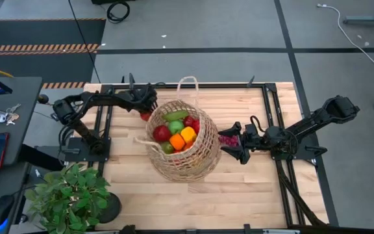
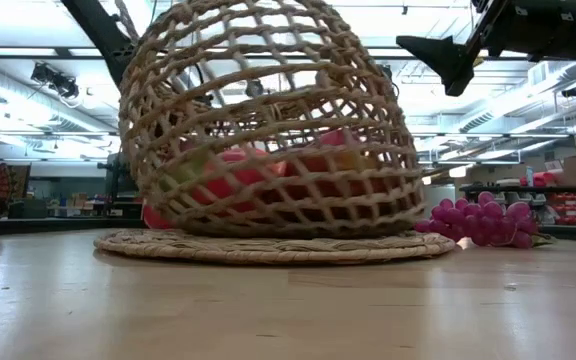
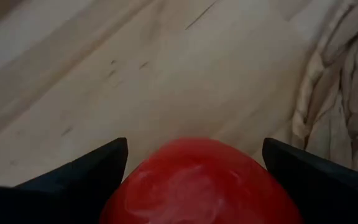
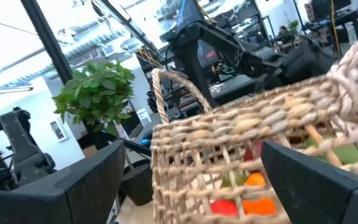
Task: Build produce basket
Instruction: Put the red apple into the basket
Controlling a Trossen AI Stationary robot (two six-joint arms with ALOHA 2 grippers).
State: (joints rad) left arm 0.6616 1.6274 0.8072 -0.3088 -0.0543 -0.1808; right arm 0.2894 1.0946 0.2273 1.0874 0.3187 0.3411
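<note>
My left tool (image 3: pixel 194 165) stood wide around a red tomato (image 3: pixel 201 183); I judged it light, smooth, slippery: grip its widest middle.

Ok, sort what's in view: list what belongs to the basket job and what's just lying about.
Part of the job:
- basket, already holding fruit
- red fruit between the open fingers of the left gripper
- purple grapes on the table beside the basket, under the open right gripper

Just lying about:
- potted plant
- keys

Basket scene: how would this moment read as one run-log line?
left gripper open around red fruit | right gripper open beside basket | grapes on table
</note>
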